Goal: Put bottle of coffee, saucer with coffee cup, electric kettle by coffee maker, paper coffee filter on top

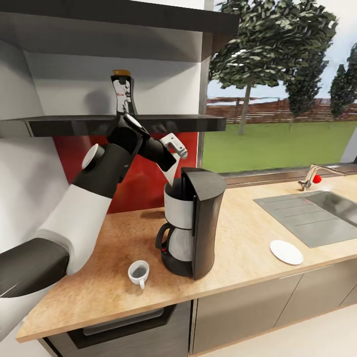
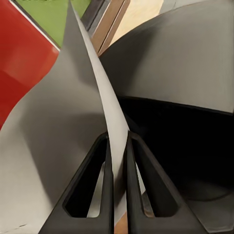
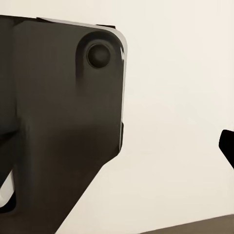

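left gripper (image 2: 117, 146) pinching paper coffee filter (image 2: 73, 126) | coffee maker (image 2: 180, 73) behind

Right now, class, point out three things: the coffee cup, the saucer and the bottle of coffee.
coffee cup (image 1: 138, 272): head view, on its dark inside.
saucer (image 1: 286, 252): head view, on its flat white middle.
bottle of coffee (image 1: 122, 92): head view, on its white printed label.

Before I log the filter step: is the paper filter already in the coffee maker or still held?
Still held: the left gripper pinches the paper coffee filter, whose lower tip hangs at the coffee maker basket opening.
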